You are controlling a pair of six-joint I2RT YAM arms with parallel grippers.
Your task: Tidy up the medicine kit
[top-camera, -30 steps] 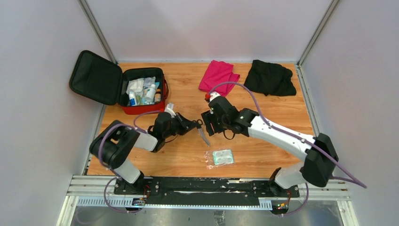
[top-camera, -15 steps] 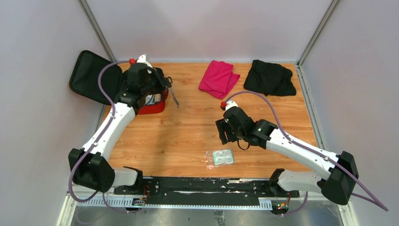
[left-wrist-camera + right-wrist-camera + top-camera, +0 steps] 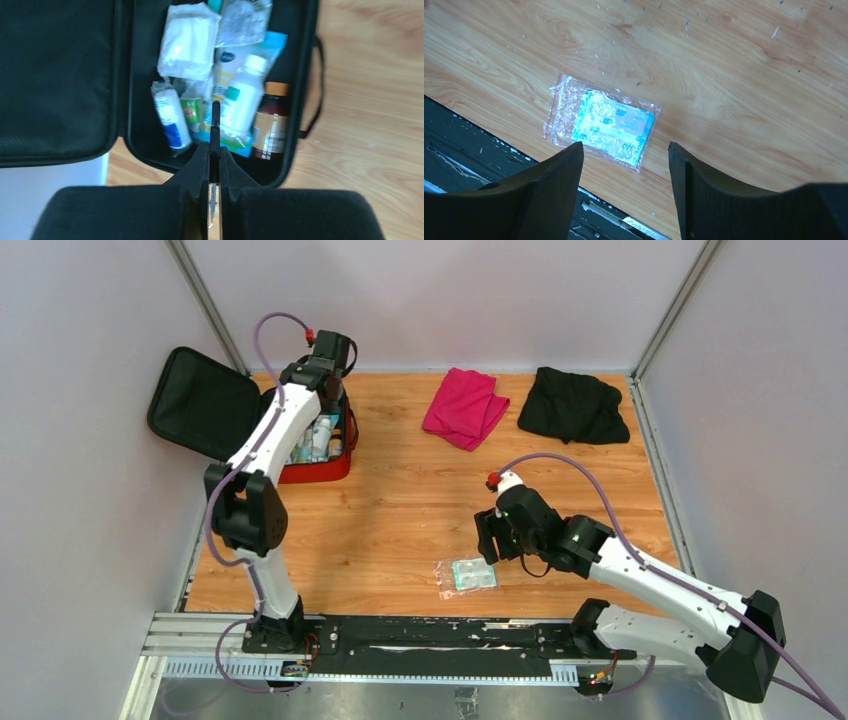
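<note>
The kit [image 3: 318,470] sits at the far left of the table [image 3: 400,510], open upward, with its long axis running near to far. Its lid [image 3: 200,405] lies open to the left, past the table edge. Bottles [image 3: 243,97] inside lie with their caps toward the far side. The left gripper [image 3: 214,147] hangs over the open case, clenched on a thin dark tool [image 3: 215,117] that points far. The right gripper [image 3: 624,147] is released, jaws wide, over a clear pouch [image 3: 601,122] by the near edge. A pink cloth [image 3: 463,406] and a black cloth [image 3: 572,405] lie far.
</note>
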